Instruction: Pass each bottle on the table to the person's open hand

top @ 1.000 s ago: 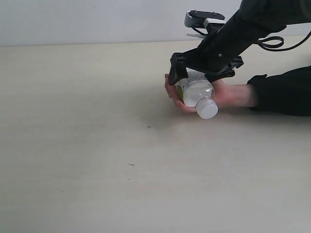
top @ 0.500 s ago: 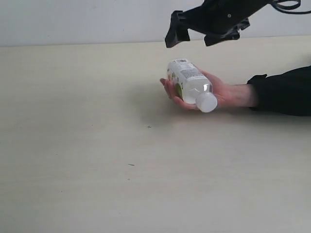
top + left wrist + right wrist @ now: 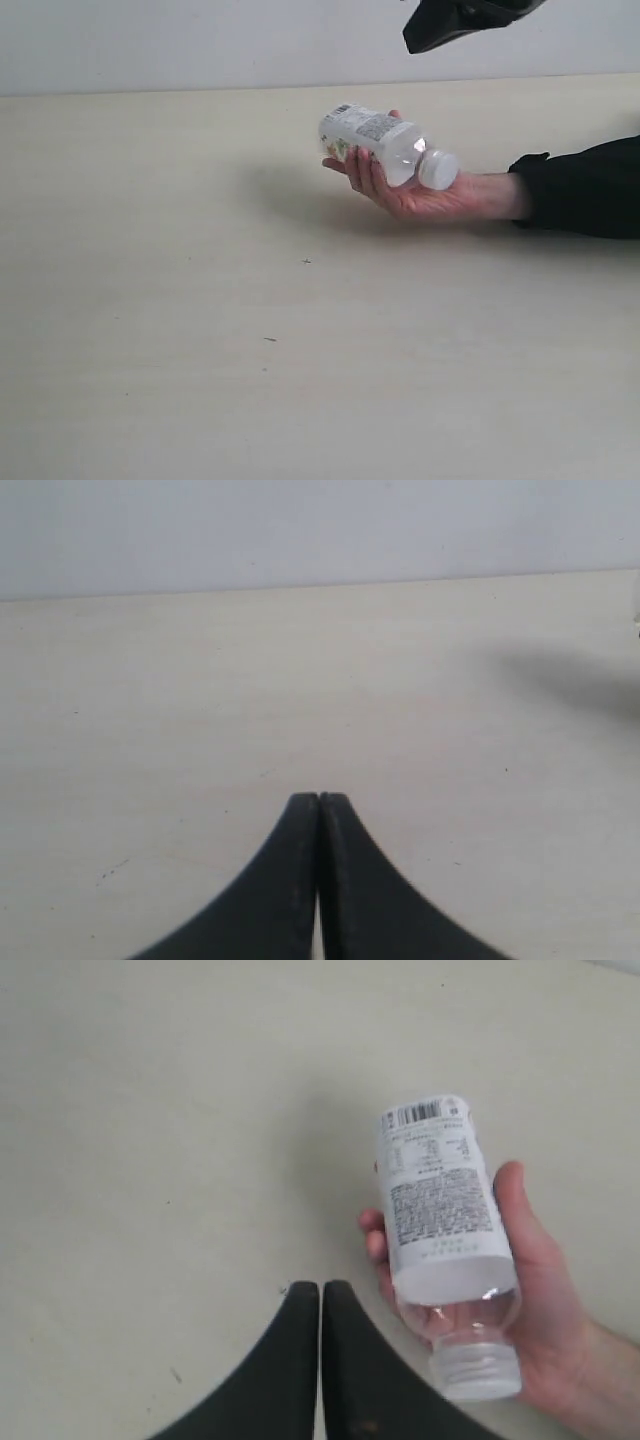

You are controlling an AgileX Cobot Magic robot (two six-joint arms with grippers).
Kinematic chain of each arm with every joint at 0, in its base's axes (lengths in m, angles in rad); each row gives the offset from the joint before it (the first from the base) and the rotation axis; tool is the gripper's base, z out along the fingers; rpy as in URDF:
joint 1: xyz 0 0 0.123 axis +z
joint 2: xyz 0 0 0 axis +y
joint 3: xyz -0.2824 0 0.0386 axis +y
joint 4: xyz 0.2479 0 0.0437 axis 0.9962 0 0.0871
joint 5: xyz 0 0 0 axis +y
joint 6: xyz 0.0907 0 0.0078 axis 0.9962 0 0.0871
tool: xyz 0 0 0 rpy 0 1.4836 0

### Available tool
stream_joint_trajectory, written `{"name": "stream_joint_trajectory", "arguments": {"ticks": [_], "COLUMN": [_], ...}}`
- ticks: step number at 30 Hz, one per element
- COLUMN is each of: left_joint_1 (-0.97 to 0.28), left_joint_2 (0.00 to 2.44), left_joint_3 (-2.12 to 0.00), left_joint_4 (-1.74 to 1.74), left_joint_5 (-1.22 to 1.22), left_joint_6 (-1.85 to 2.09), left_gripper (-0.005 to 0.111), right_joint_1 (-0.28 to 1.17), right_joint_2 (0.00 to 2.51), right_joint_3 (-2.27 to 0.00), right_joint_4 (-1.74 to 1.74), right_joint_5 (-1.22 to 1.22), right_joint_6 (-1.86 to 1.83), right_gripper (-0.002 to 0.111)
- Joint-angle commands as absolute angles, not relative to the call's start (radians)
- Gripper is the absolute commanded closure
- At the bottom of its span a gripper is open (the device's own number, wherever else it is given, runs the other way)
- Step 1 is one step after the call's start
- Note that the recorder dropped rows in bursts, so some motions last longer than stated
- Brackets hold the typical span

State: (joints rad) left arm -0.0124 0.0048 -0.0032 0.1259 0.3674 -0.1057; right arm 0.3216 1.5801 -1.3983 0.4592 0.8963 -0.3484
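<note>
Two seconds ago the right tool [image 3: 321,1290] was clamped round the small clear plastic bottle with the white-and-green label and white cap [image 3: 385,148], pressing it into the person's open hand [image 3: 425,200]. Now that tool has let go and risen well clear. Its two dark fingers are drawn together tip to tip, with nothing between them. The bottle lies on its side in the palm beneath the tool, and the person's fingers have curled up round it and lifted it off the pale beige wood-look worktop [image 3: 200,300]. We judge this handover done. No other bottle shows in any view, so this may be the last one. The left tool [image 3: 319,802] is also pressed shut and empty, hovering over bare worktop with only a shadow off to one side. Beyond the right tool the worktop's far edge meets a plain pale wall. The person's black sleeve [image 3: 585,190] lies to one side of its retreat path. Away from the hand the surface is wide and unobstructed, so either tool has free room to travel.
</note>
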Motion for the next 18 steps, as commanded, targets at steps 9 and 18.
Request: {"name": "stream_joint_trajectory", "arguments": {"ticks": [9,18], "left_joint_1": [-0.010,-0.010], "left_joint_2": [0.000,0.000], "left_joint_3": [0.000,0.000], "left_joint_4": [0.126,0.126], "left_joint_5": [0.364,0.364], "left_joint_6": [-0.110,-0.110], "left_gripper": [0.104,0.104], "right_joint_1": [0.325,0.325], "right_joint_2": [1.145,0.878], "right_joint_3": [-0.805,-0.384], "right_joint_4": [0.494,0.535], "right_joint_5": [0.537,0.090], "right_joint_6": [-0.401,-0.401], "right_gripper": [0.107,0.107]}}
